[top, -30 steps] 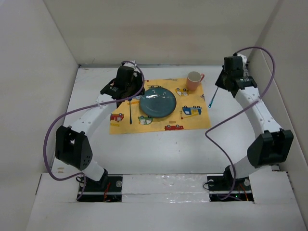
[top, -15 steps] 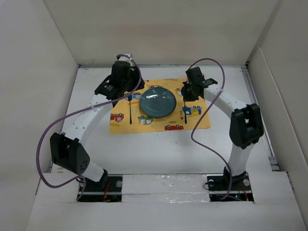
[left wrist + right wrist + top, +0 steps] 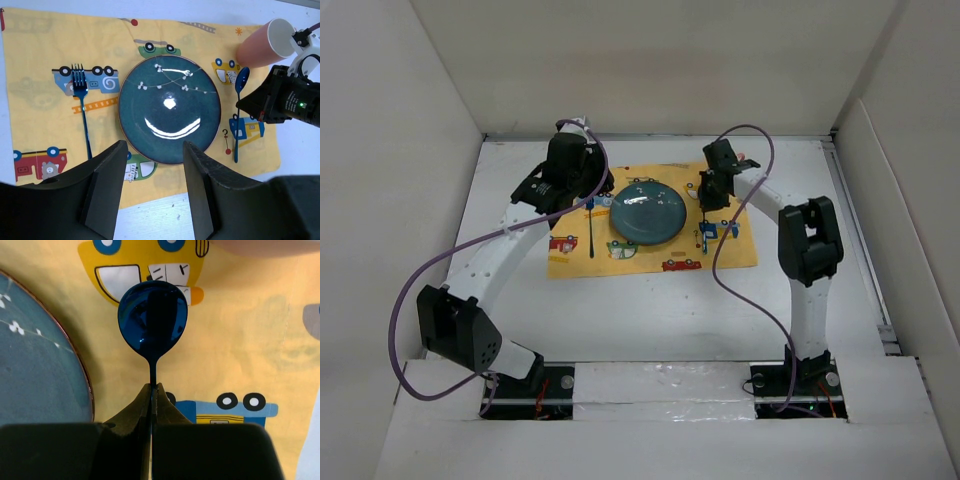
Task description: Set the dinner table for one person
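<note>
On the white dinner table (image 3: 650, 310) lies a yellow car-print mat (image 3: 740, 255) with a dark teal plate (image 3: 647, 215) at its middle. A blue fork (image 3: 82, 110) lies on the mat left of the plate. My right gripper (image 3: 153, 390) is shut on the handle of a blue spoon (image 3: 152, 320), held low over the mat just right of the plate (image 3: 35, 365); whether it touches the mat I cannot tell. My left gripper (image 3: 152, 195) hangs open and empty above the mat's left part, over the fork (image 3: 591, 228). From above, the right gripper (image 3: 710, 200) holds the spoon (image 3: 705, 232).
A pink cup (image 3: 265, 42) stands at the mat's back right corner, close behind my right gripper. White walls (image 3: 400, 150) enclose the table on the left, back and right. Purple cables (image 3: 740, 290) loop off both arms.
My right arm has swung in from the table's right side to the mat, carrying the spoon to the plate's right side. The left gripper has drifted slightly back and left, still open.
</note>
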